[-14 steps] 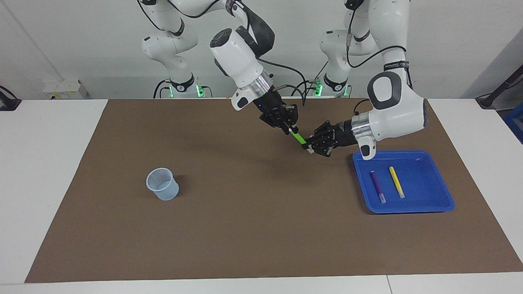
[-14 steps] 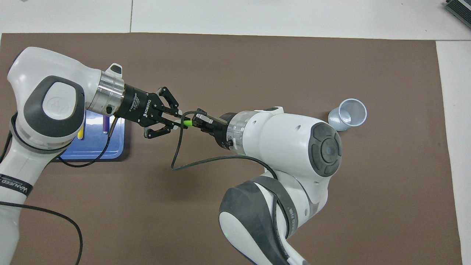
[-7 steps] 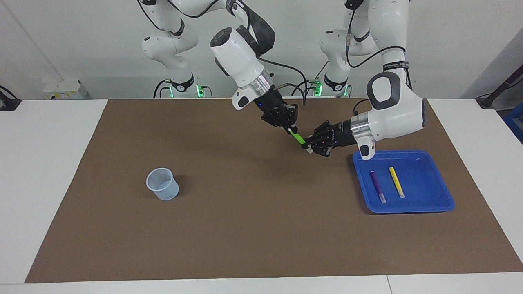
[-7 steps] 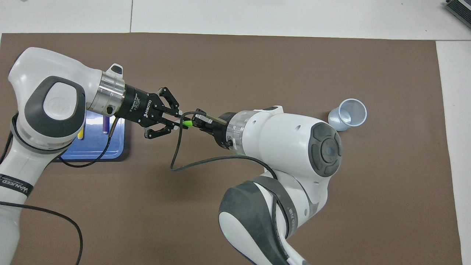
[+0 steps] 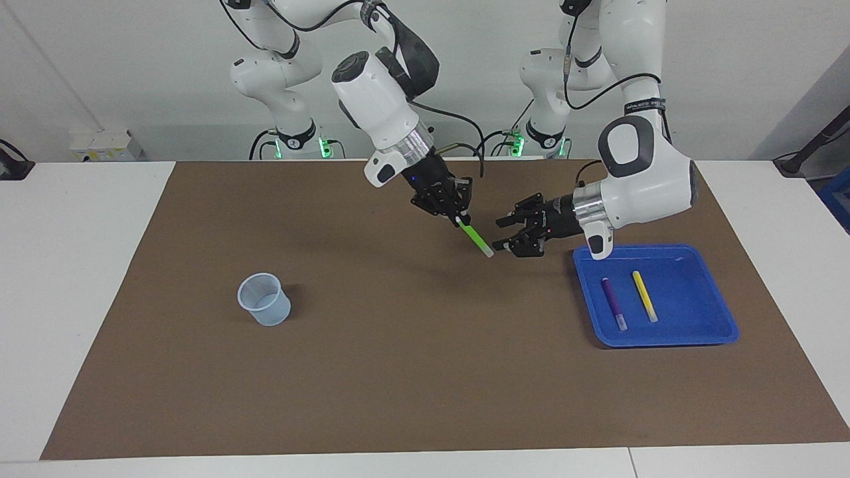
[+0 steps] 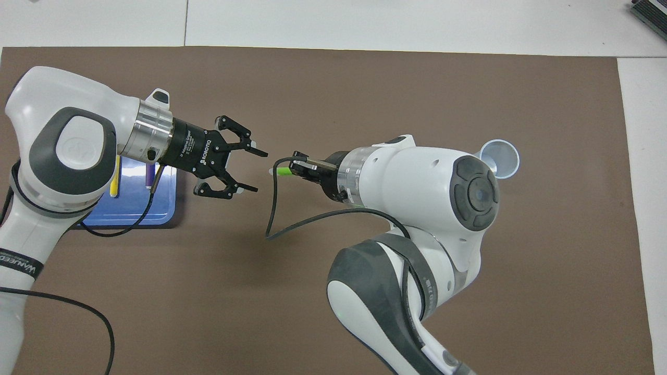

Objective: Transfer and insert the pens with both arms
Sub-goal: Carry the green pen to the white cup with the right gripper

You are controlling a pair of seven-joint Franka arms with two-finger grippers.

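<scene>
Right pincer (image 5: pixel 458 217) clenched on the green pen (image 5: pixel 475 238), gripping it at its upper end. Pen hangs tilted in the air over the brown mat (image 5: pixel 398 372), whitish cap end lowest and pointing toward the left arm's end of the bench (image 5: pixel 80 265). In the overhead view only a short green stub and the pale tip show ahead of the right pincer (image 6: pixel 292 169).

Left pincer (image 5: pixel 506 234) released, fingers spread wide, up in the air over the mat just beside the blue tray (image 5: pixel 717 312). Its fingertips stand apart from the pen's cap end, with a small gap between them; no contact. The overhead view confirms both fingers of the left pincer (image 6: pixel 255 171) splayed, nothing between them.

Purple pen (image 5: pixel 613 303) and yellow pen (image 5: pixel 644 295) lie side by side in the blue tray, not touching, whitish ends toward the bench edge farther from the robots. Tray sits at the left arm's end of the mat.

Translucent plastic cup (image 5: pixel 264 299) stands upright on the mat toward the right arm's end, well apart from both pincers. Overhead, the right arm's wrist partly covers the cup (image 6: pixel 503 156).
</scene>
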